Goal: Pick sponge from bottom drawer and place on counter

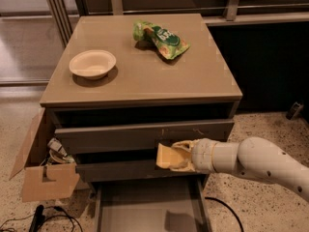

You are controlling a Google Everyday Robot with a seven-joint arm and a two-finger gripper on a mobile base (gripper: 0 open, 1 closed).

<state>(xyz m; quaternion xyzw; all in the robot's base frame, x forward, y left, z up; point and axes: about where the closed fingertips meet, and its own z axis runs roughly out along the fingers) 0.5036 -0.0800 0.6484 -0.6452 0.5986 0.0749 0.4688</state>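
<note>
Above the pulled-out drawer, level with the cabinet's closed fronts: my two-finger end effector (182,158) is clamped on the small pale yellow wavy-sided sponge (166,156). I'm holding it by one end, with the rest sticking out camera-left of the fingers. The sponge is clear of the wide, shallow grey-brown bottom drawer (140,204), whose bare floor lies open below it. It sits close against the plain grey-brown drawer fronts (120,138); I can't tell whether it's touching them. The white arm (260,161) comes in from camera-right.

My read: pick done, transfer to the top not yet done.

How I'd run it:
- Back away from the cabinet first. A straight lift risks snagging the sponge under the front lip of the glossy tan-grey square cabinet top (159,81).
- Raise until the sponge's underside clears that lip, then move in.
- Aim for the bare front-centre patch. The cream round bowl (92,63) is front-left and the crumpled green snack bag (160,38) is at the back, so stay between them.
- The sponge is soft and end-held, so expect droop. Keep the squeeze on, go slow, and let go low over the surface.
</note>
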